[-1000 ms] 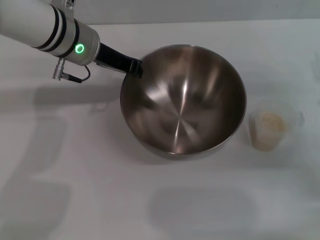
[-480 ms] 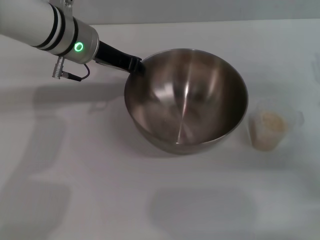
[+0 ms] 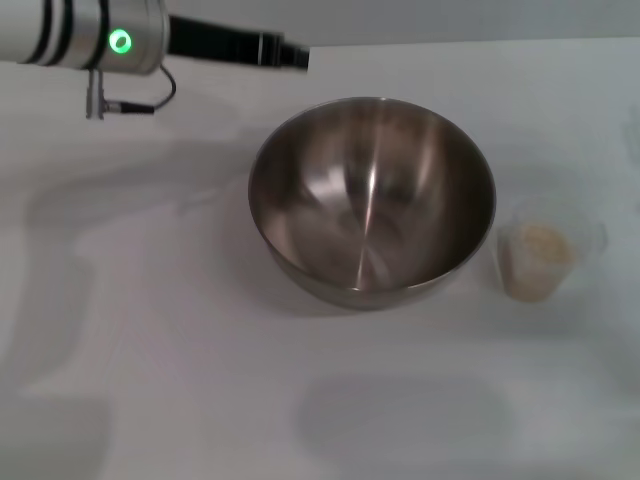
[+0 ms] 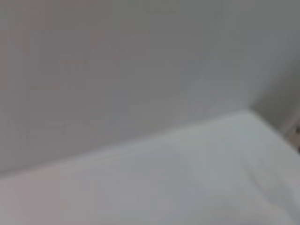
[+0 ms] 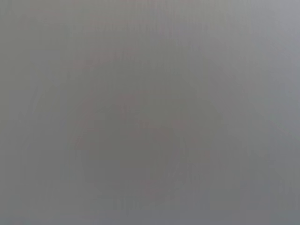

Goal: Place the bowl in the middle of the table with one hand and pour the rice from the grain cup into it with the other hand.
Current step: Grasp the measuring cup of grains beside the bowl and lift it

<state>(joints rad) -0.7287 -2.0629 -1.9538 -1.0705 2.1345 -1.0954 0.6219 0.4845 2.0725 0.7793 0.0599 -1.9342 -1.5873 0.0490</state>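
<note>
Bowl (image 3: pixel 371 200) sits free mid-table; left gripper (image 3: pixel 292 56) (jaw state unclear) hovers apart.

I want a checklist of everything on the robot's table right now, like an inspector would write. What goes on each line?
Surface: white table, plain, only shadows on it.
Job's things: steel bowl stands upright near the middle, nothing inside. Grain cup stands beside it on the robot's right, apart from it, holding the rice.
Clutter: nothing seen.
Grippers: left gripper is up by the far edge, clear of the bowl's rim, holding nothing. Right gripper is not in view.
Cables: a short dark cable loops from a plug under the left arm's wrist.
Surroundings: a plain grey wall behind the table.
</note>
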